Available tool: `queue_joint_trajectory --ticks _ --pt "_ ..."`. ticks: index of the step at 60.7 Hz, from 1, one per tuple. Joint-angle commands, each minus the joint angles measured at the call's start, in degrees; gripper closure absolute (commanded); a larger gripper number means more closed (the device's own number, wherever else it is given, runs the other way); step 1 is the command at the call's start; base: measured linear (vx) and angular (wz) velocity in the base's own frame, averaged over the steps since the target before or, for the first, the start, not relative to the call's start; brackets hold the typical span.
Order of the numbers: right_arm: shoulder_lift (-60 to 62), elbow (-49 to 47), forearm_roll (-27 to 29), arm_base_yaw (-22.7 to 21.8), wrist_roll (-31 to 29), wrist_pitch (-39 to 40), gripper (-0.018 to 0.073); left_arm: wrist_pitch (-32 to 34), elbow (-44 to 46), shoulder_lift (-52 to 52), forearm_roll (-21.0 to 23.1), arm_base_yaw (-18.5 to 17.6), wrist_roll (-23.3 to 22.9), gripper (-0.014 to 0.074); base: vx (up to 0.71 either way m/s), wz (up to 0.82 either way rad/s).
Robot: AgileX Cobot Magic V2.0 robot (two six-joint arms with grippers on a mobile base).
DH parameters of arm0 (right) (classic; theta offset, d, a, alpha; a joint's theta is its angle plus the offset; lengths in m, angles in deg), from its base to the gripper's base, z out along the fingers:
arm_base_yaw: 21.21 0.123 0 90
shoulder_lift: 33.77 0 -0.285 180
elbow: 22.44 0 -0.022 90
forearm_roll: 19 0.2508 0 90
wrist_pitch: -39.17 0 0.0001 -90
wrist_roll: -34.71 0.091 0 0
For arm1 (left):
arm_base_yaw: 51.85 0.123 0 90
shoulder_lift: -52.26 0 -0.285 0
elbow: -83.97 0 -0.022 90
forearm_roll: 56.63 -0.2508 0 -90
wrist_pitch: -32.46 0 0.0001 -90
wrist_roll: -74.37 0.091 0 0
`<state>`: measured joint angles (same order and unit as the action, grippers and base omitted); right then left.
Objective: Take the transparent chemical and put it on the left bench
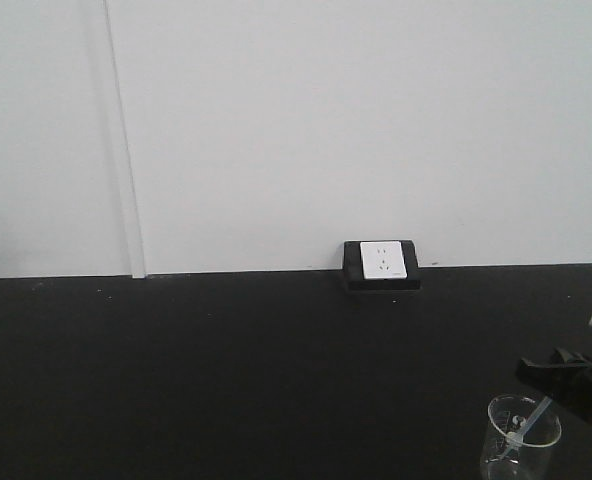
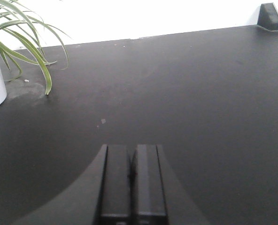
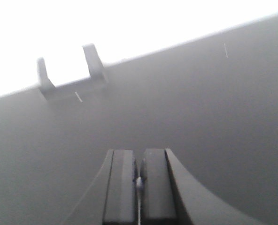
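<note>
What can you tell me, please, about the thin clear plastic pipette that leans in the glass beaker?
The thin clear plastic pipette looks like a slim, straight, colourless stem. It is tilted: its lower end sits inside the clear glass beaker at the near right of the black worktop, and its upper end rises rightward over the rim into the black right gripper. The wrist view shows that gripper shut on it, with a pale sliver between the pads. Bulb and tip cannot be made out.

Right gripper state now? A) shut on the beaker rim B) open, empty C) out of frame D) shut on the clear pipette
D: the wrist view shows the right gripper closed with the thin pipette pinched between its fingers; in the front view the stem angles into the beaker.
</note>
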<state>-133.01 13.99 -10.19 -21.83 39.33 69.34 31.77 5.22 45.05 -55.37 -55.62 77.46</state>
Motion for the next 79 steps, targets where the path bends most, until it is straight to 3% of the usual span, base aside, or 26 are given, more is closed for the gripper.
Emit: queue_joint_trajectory --ticks 1,12,21,30,39,53,79 --pt "6.9 -1.7 -4.6 -0.1 -0.8 2.2 0.0564 4.5 -0.9 1.1 0.0 -0.1 -0.4 0.0600 0.00 0.00" --pt "19.5 1.7 -15.0 2.0 0.0 -3.7 0.0568 4.5 -0.9 1.1 0.0 -0.1 -0.4 0.0600 0.00 0.00" --pt "30.5 8.4 -16.8 6.7 0.0 -4.2 0.0566 4.5 -0.9 1.1 0.0 -0.1 -0.4 0.0600 0.00 0.00" --pt "40.3 16.2 -16.4 11.6 0.0 -4.8 0.0565 4.5 -0.9 1.1 0.0 -0.1 -0.4 0.0600 0.00 0.00" --pt "45.4 21.4 -16.3 13.8 -0.1 -5.6 0.0564 4.5 -0.9 1.1 0.0 -0.1 -0.4 0.0600 0.00 0.00" --pt "48.2 26.0 -16.3 13.7 -0.1 -5.4 0.0564 4.5 -0.9 1.1 0.0 -0.1 -0.4 0.0600 0.00 0.00" --pt "48.1 26.1 -16.3 13.7 -0.1 -5.6 0.0564 4.5 -0.9 1.1 0.0 -0.1 -0.4 0.0600 0.00 0.00"
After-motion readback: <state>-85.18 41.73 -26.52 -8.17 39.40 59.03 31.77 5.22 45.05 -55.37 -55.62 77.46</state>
